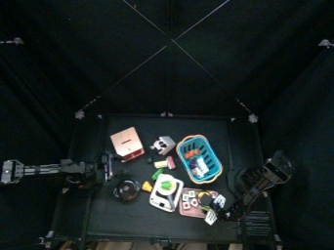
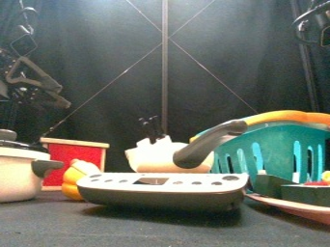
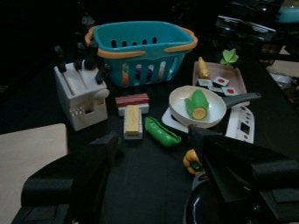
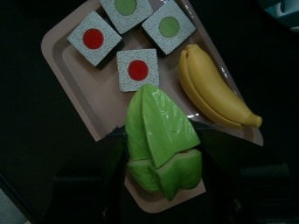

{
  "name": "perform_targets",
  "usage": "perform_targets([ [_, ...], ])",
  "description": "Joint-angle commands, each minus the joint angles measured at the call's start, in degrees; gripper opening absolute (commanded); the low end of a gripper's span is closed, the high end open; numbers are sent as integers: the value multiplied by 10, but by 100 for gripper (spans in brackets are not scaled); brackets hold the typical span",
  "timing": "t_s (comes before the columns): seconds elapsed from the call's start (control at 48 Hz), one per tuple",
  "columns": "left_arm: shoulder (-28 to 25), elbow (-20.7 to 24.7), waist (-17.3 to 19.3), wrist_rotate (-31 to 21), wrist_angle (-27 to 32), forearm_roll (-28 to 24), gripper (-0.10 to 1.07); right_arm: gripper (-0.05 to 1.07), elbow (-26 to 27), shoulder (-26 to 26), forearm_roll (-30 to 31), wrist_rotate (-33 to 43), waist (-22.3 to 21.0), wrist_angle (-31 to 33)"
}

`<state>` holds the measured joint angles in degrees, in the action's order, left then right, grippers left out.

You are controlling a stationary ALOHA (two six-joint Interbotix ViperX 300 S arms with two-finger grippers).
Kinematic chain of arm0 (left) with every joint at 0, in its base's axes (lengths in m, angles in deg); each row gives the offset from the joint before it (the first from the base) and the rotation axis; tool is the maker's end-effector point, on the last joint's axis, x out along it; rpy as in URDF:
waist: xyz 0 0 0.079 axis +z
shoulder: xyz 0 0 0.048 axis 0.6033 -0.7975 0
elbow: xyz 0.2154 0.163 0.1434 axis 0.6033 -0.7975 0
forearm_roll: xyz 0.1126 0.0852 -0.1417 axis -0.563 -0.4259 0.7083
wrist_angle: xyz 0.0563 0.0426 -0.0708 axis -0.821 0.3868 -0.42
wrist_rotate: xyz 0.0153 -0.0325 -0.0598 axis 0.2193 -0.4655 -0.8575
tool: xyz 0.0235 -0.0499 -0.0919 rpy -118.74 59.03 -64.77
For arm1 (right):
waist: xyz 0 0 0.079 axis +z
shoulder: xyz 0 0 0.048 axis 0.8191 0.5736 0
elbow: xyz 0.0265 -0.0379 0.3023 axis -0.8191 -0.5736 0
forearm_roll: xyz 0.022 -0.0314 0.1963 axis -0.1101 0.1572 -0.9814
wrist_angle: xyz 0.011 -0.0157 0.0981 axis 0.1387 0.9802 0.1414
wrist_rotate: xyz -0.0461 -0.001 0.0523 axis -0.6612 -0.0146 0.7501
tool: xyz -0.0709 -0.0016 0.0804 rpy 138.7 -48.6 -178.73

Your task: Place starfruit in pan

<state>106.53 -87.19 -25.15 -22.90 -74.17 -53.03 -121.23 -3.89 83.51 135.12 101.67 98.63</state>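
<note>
Teal basket [image 3: 142,44] fills the left wrist view's upper centre; below it, a white pan [image 3: 197,107] holds corn. Left gripper [image 3: 152,179] gapes, empty. Right gripper holds the starfruit above a pink tray [image 4: 73,70] with a banana [image 4: 216,83]. No writing legible.

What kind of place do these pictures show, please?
Probably a robot test pen, not a kitchen: black curtains surround a small black table crowded with a teal basket, a pan and a tray.

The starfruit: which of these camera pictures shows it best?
The right wrist view: the green starfruit fills the frame, held in the right gripper above a pink tray with a banana. The top view shows only specks there; in the left wrist view it is small, at the upper right, and in the front view I cannot make it out.
</note>
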Motion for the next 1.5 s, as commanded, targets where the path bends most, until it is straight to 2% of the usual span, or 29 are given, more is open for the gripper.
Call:
perform_targets([
  [0.0, -3, 7, -1, -1, -3, 1, 98, 76, 4, -14, 6, -1, -6, -2],
  [0.25, -3, 6, -1, 0, -3, 1, 98, 76, 36, -18, 70, -1, -38, -11],
  [0.5, -3, 7, -1, 1, -3, 1, 98, 76, 79, -11, 161, -1, -116, -57],
  [0.729, -3, 6, -1, 1, -3, 1, 98, 76, 122, 44, 247, -1, -226, -164],
  [0.917, -3, 5, -1, 1, -3, 1, 98, 76, 160, 98, 312, 0, -285, -263],
  [1.104, -3, 4, -1, 1, 2, 1, 98, 76, 177, 125, 335, 0, -311, -279],
  [1.479, -3, 4, -1, 2, 4, 1, 98, 77, 178, 142, 340, 2, -322, -284],
])
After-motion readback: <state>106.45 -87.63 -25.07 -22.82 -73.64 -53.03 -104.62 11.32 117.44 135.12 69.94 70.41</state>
